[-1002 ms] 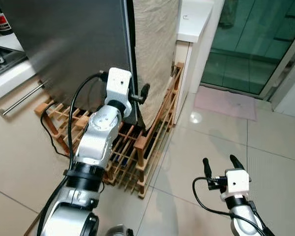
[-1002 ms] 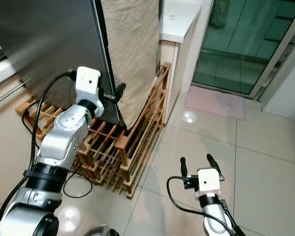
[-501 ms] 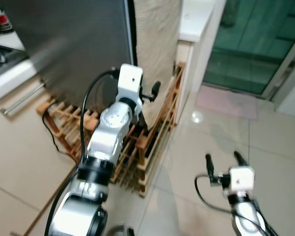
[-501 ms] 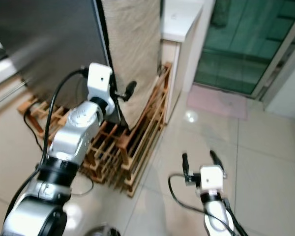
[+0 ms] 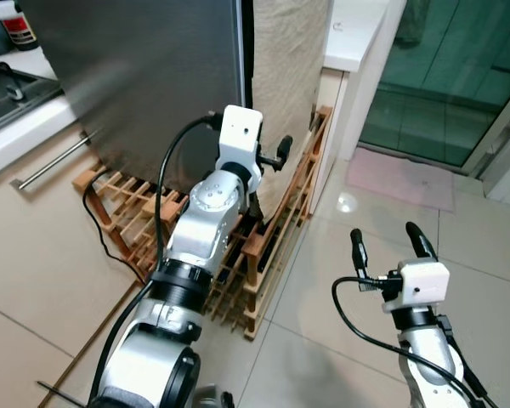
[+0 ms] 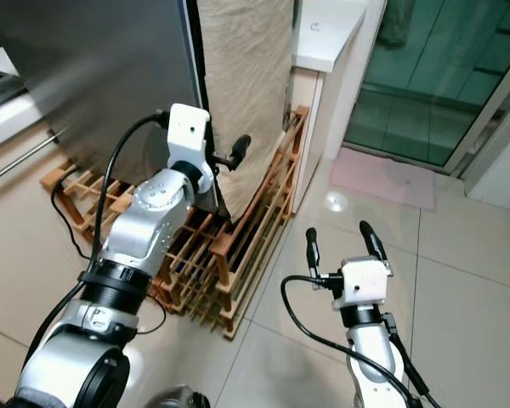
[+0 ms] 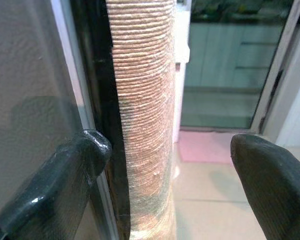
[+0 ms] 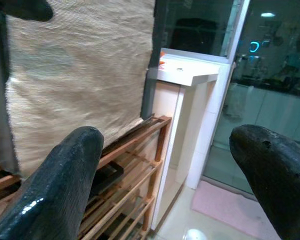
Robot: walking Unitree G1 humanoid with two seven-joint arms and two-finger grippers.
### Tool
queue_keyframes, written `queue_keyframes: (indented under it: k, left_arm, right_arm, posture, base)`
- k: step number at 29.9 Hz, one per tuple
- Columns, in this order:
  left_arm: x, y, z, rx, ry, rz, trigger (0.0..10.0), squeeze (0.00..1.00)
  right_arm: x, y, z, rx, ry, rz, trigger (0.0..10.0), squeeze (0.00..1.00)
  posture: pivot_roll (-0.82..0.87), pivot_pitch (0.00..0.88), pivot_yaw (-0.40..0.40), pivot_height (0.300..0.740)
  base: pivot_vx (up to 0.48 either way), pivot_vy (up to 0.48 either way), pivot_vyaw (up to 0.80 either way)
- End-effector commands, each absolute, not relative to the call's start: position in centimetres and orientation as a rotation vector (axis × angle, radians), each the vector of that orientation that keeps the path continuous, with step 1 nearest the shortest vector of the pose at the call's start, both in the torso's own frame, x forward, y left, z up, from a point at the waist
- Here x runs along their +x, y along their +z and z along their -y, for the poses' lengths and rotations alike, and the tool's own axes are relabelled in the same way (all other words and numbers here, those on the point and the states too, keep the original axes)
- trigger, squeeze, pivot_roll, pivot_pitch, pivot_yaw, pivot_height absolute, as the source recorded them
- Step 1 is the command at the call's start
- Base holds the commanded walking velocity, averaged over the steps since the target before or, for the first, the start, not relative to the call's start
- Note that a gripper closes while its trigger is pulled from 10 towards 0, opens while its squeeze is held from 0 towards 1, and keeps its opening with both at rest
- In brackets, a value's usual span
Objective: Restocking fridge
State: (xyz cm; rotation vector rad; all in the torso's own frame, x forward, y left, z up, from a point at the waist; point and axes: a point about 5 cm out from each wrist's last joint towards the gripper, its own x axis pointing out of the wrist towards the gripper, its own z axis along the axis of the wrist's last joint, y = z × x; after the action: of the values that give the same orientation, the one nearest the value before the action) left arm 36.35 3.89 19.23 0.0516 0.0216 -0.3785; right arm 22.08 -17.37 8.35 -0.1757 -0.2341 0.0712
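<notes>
The fridge shows as a dark grey door at the upper left, its side draped with a beige woven cloth. My left gripper is open, raised to the door's right edge low down. In the left wrist view one finger lies against the grey door. The other finger is out past the cloth, with the black door seal between them. My right gripper is open and holds nothing, hovering over the tiled floor to the right of the fridge.
A low wooden rack stands under and beside the fridge, with a black cable trailing over it. A white counter and a glass door are behind, with a pink mat before them. A stove sits at the far left.
The view has shifted a little. My left gripper has reached further right, across the door's edge onto the cloth side. My right gripper has risen slightly.
</notes>
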Motion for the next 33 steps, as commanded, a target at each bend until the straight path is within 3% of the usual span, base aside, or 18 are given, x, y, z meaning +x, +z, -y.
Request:
queue_keyframes:
  k: [1, 5, 6, 15, 24, 33]
  left_arm:
    - [35.9, 18.4, -2.0, 0.089, -0.437, -0.077, 10.0, 0.0]
    - [35.2, 18.8, -0.2, 0.049, -0.527, -0.068, 10.0, 0.0]
    - [34.3, 19.3, 1.4, 0.027, -0.621, -0.04, 10.0, 0.0]
    - [31.9, 21.2, 4.9, -0.016, -0.889, 0.052, 10.0, 0.0]
    - [30.8, 23.0, 6.3, -0.036, -0.998, 0.135, 10.0, 0.0]
    - [29.6, 25.3, 6.0, -0.183, -1.106, 0.198, 10.0, 0.0]
  right_arm:
    - [22.0, 8.4, 17.2, -0.182, 0.08, 0.225, 10.0, 0.0]
    - [21.8, 8.2, 17.3, -0.182, 0.078, 0.216, 10.0, 0.0]
    - [21.7, 7.9, 17.4, -0.182, 0.077, 0.202, 10.0, 0.0]
    - [21.8, 7.4, 17.3, -0.178, 0.075, 0.156, 10.0, 0.0]
    - [21.9, 7.4, 17.1, -0.175, 0.074, 0.153, 10.0, 0.0]
    - [21.9, 8.3, 16.8, -0.172, 0.067, 0.165, 10.0, 0.0]
  posture:
    - [-0.01, 0.0, 0.021, 0.728]
    - [-0.01, 0.002, 0.023, 0.728]
    - [-0.01, 0.005, 0.023, 0.728]
    - [-0.02, 0.013, 0.026, 0.728]
    - [-0.02, 0.019, 0.033, 0.728]
    - [-0.03, 0.024, 0.032, 0.728]
  base:
    - [0.0, 0.0, 0.0]
    - [0.0, 0.0, 0.0]
    - [0.0, 0.0, 0.0]
    - [0.0, 0.0, 0.0]
    - [0.0, 0.0, 0.0]
    - [0.0, 0.0, 0.0]
